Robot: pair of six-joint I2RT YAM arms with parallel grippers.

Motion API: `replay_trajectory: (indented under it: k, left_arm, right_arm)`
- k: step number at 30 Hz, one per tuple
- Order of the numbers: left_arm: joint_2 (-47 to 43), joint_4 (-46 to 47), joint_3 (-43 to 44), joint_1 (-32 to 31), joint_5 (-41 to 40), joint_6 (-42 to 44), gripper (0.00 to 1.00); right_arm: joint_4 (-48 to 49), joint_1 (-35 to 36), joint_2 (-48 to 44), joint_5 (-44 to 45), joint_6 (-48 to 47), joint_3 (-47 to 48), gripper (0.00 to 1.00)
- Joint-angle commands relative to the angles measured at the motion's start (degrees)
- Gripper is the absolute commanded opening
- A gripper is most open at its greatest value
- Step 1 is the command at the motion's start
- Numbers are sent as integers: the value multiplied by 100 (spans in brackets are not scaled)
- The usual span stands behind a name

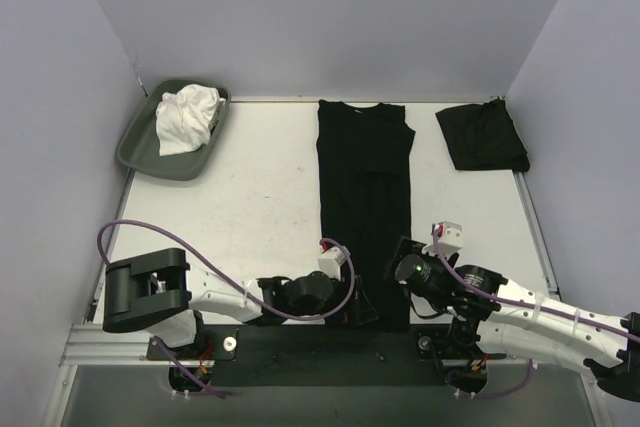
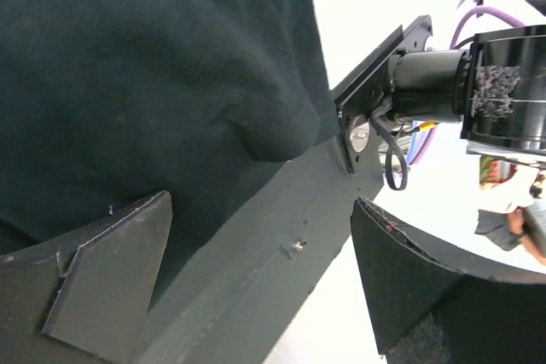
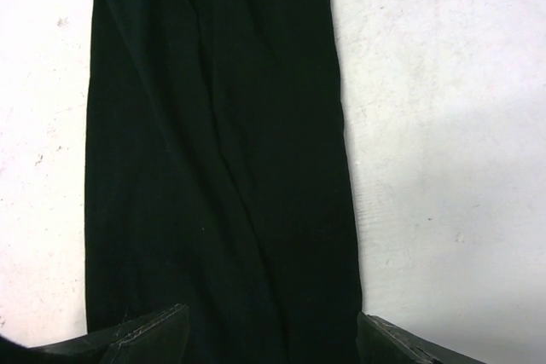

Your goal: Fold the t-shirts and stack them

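**Lying lengthwise down the table (image 1: 260,197): long t-shirt (image 1: 364,187)**

A folded t-shirt (image 1: 482,137) is set apart at the far right corner. The long one's near hem is flanked by the left gripper (image 2: 256,245) and right gripper (image 3: 273,338) (both spread wide, nothing held).

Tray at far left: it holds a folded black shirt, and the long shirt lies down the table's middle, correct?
No. The tray holds a crumpled white cloth, as the top view shows. The long shirt does lie down the table's middle.
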Motion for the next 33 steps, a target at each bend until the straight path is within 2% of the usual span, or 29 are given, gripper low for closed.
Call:
replay_trajectory:
  k: [1,3,6,7,12,17,20,33]
  left_arm:
    - [-639,-1413,753,277,-13,718,96]
    - [-1061,-1873,929,514,-22,1008,96]
    - [-1396,-2577,1018,1286,293,1395,97]
    - [-1431,-2587,1018,1785,442,1518,98]
    - [-976,-2728,1343,2755,1075,2063,98]
    - [235,-2518,2062,3020,1489,2240,97]
    - [730,-2333,2335,3029,1595,2267,97]
    - [1451,-1964,2767,3407,1912,2223,97]
  right_arm:
    - [-200,-143,134,425,-175,97,79]
    - [-121,-169,257,416,-228,124,79]
    - [290,-415,476,293,-561,89,79]
    - [475,-720,564,-3,-849,80,79]
    - [1970,-1540,1661,-1121,-1739,290,79]
    - [2410,-1891,3084,-1509,-2188,949,79]
    - [2647,-2067,3455,-1658,-2267,1117,79]
    - [3439,-2990,3711,-2309,-2557,810,79]
